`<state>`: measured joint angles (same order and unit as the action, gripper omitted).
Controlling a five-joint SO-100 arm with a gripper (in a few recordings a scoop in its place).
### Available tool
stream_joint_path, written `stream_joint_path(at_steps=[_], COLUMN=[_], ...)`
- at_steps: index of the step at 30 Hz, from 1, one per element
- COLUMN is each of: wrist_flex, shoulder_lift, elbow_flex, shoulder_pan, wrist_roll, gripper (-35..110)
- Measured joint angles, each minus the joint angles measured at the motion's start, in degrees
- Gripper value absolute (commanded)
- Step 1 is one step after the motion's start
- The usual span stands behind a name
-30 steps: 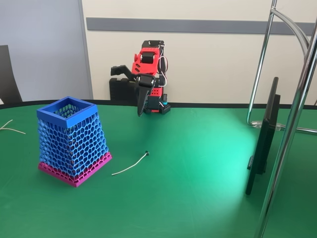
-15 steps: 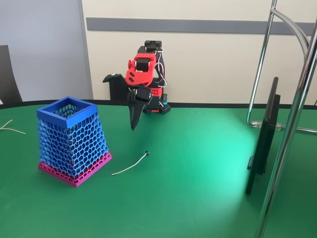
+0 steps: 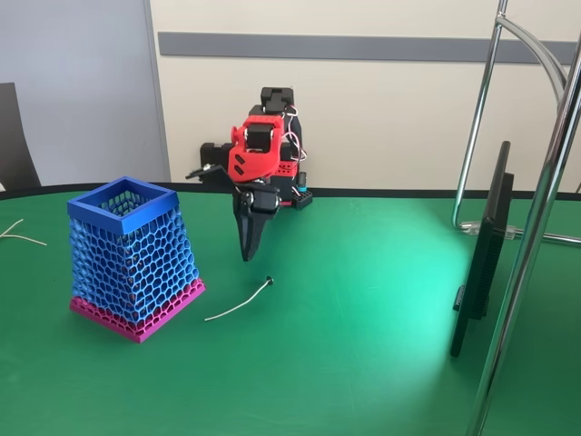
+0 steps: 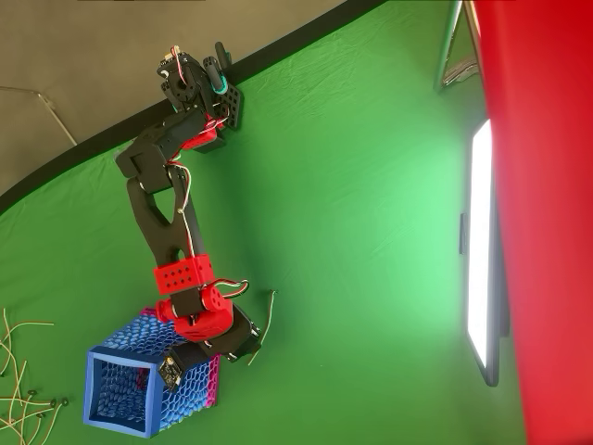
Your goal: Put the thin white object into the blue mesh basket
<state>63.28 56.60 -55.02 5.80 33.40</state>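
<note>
The thin white object (image 3: 238,304) lies flat on the green table, its dark knob end pointing toward the arm; in the overhead view the thin white object (image 4: 267,321) sits just in front of the gripper. The blue mesh basket (image 3: 132,250) stands upright on its magenta base, left of the strand, and is seen from above as the blue mesh basket (image 4: 94,394). My gripper (image 3: 219,216) points down above the table, behind the knob end, jaws shut with nothing between them. From overhead the gripper (image 4: 227,349) hangs beside the basket's near wall.
A thin dark monitor (image 3: 484,250) stands on edge at the right, beside chrome stand poles (image 3: 536,227). Several loose pale strands (image 4: 18,389) lie at the table's left edge. The arm's base (image 3: 283,186) sits at the table's back edge.
The arm has swung forward and down, bringing the gripper's lower finger lower and nearer the strand's knob end. The strand and basket have not moved.
</note>
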Motion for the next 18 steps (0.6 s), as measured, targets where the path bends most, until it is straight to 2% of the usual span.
stream_joint_path(at_steps=[8, 18], wrist_flex=[4.0, 10.7], shoulder_lift=[-5.6, -9.0], elbow_flex=[4.5, 6.8], shoulder_pan=[-0.7, -1.3], wrist_roll=[0.9, 10.5], gripper=[7, 9])
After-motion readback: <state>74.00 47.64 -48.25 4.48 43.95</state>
